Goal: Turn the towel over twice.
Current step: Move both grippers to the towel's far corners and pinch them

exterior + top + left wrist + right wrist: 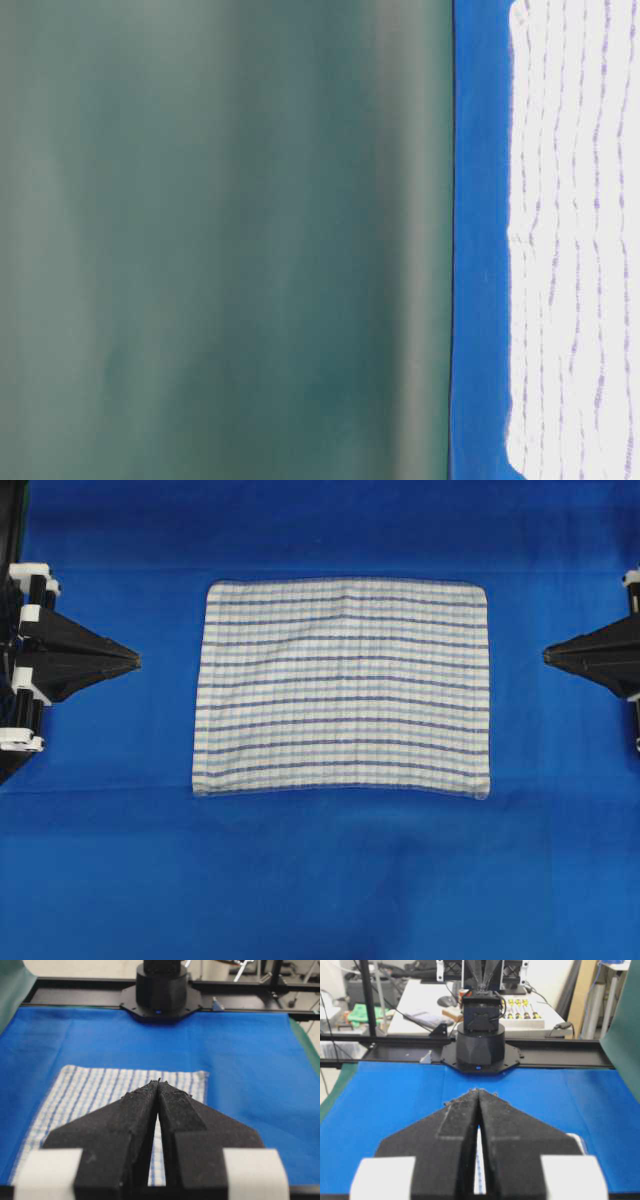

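Towel (342, 688) lies flat mid-worktop; looks light and limp, best pinched at a hemmed corner. Left end effector (135, 660) and right end effector (547, 656) are pressed together, empty.

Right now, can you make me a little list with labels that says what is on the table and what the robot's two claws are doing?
towel: white with blue stripes, lying flat and spread out
blue cloth: plain, covers the table under the towel
left gripper: shut, empty, pointing at the towel from the left of the overhead view, apart from it
right gripper: shut, empty, pointing from the right, apart from the towel
turning over: not started
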You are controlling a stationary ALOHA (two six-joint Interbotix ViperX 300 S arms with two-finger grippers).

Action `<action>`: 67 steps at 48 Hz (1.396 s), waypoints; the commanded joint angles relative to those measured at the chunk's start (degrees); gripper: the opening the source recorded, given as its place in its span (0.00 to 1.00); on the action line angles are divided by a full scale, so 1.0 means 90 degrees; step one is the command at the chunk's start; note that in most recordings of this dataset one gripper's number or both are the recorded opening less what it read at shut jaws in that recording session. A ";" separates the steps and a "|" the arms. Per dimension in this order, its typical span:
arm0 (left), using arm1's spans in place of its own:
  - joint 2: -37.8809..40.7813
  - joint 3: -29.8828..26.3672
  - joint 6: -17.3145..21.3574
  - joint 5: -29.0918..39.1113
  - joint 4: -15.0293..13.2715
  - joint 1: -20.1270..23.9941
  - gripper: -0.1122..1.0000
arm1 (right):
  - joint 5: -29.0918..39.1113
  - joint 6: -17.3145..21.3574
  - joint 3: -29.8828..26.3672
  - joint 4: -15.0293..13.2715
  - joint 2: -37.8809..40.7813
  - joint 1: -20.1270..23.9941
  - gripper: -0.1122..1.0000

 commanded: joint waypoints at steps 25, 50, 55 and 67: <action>0.0938 -0.0098 0.0449 -0.0273 -0.0098 0.1455 0.12 | 0.0820 0.0068 -0.0225 0.0312 0.0771 -0.1621 0.12; 0.3662 -0.0225 0.0527 -0.1143 -0.0098 0.2764 0.88 | 0.0850 0.0059 -0.0273 0.0312 0.3359 -0.3232 0.66; 0.4189 -0.0293 0.0557 -0.1328 -0.0098 0.2891 0.88 | 0.0684 0.0059 -0.0312 0.0312 0.3887 -0.3350 0.63; 0.5342 -0.0469 0.0566 -0.1709 -0.0098 0.3057 0.88 | 0.0166 0.0049 -0.0449 0.0303 0.4980 -0.3555 0.63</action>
